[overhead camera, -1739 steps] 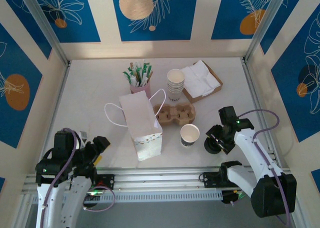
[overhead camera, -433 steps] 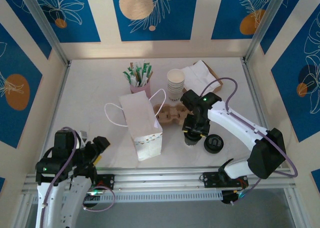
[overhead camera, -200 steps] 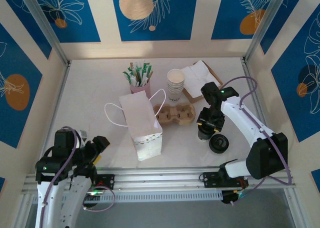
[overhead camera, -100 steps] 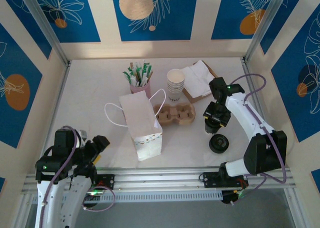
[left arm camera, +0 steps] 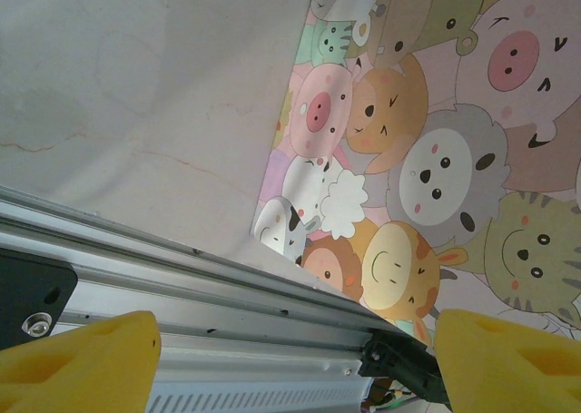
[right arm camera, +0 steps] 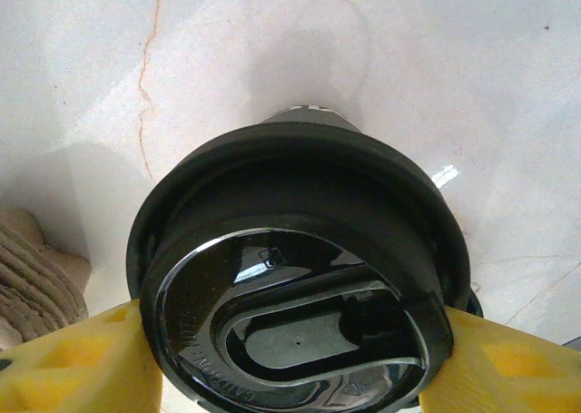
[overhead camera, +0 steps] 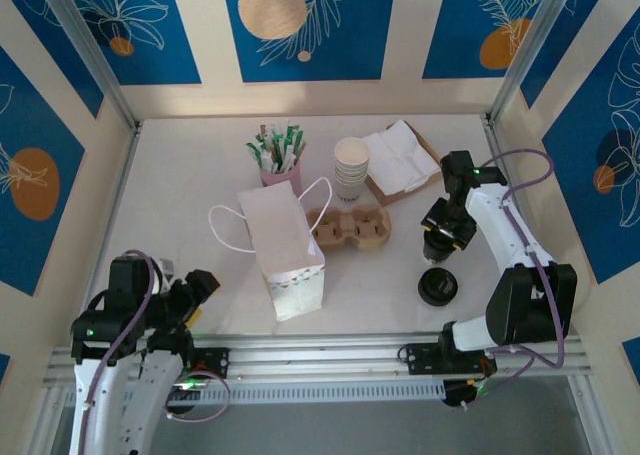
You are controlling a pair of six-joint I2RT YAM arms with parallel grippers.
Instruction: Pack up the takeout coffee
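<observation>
Clamping the rim of the lid [right arm camera: 290,277] from both sides, the yellow fingers [right arm camera: 64,363] of the right gripper [right arm camera: 290,358] grasp the cup [overhead camera: 438,247] by its top. I cannot tell whether the cup's base rests on the table [overhead camera: 180,175]. The cup is at the right of the table, well apart from the carrier [overhead camera: 347,227], with a spare lid [overhead camera: 437,287] nearer the arms and the napkins [overhead camera: 400,157] beyond it.

The cup looks like thin paper, probably light, with walls that buckle under a hard squeeze. The lid is glossy plastic, likely slippery, and could pop off if it alone bears the weight. The band just under the lid, where the rim stiffens the paper, seems the safer hold.

The left gripper [left arm camera: 295,358] hangs spread and empty over the near rail.
</observation>
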